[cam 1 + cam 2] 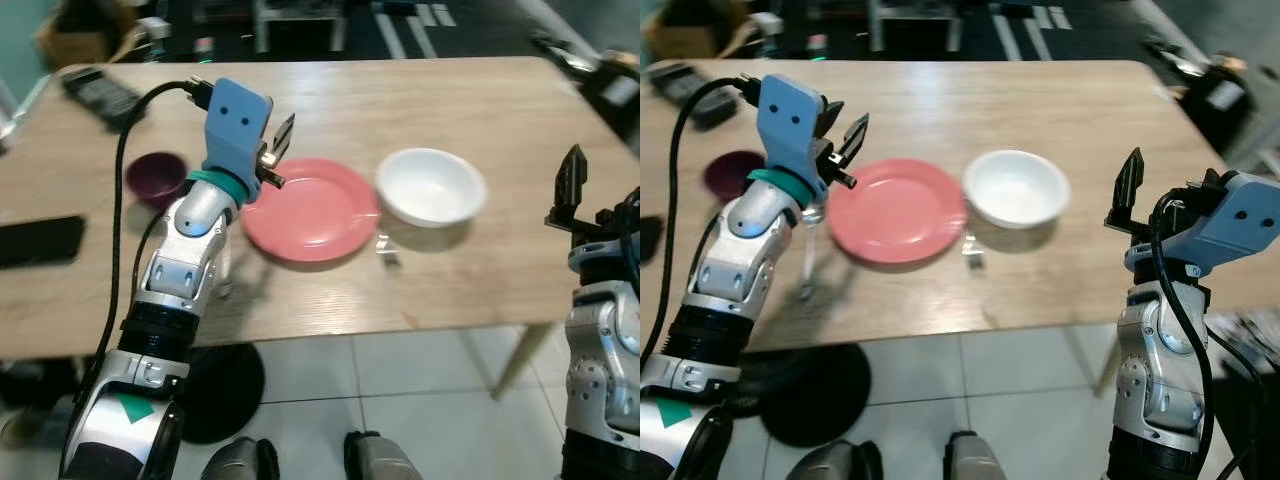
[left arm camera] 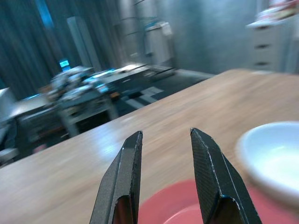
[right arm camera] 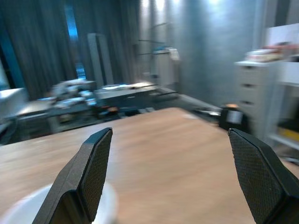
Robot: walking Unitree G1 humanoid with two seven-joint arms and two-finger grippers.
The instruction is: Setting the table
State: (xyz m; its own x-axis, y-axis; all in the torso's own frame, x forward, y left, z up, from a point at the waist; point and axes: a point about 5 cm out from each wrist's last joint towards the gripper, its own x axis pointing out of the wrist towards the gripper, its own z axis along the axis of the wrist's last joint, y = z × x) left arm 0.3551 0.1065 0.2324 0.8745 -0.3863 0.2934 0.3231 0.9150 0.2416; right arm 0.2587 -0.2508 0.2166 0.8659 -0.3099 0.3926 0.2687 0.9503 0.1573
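A red plate (image 1: 312, 210) lies in the middle of the wooden table (image 1: 450, 100), and a white bowl (image 1: 430, 187) touches its right rim. A dark purple cup (image 1: 157, 178) stands left of the plate, behind my left arm. A silver utensil (image 1: 807, 262) lies left of the plate, and a small silver piece (image 1: 973, 252) lies in front of the bowl. My left gripper (image 2: 163, 154) hovers over the plate's left rim, fingers a little apart and holding nothing. My right gripper (image 3: 170, 172) is raised off the table's right edge, wide open and empty.
A black phone (image 1: 40, 240) lies at the table's left edge and a black remote-like object (image 1: 100, 95) at the back left. Dark clutter (image 1: 610, 80) sits off the back right corner. A black round base (image 1: 220, 390) rests on the tiled floor under the front edge.
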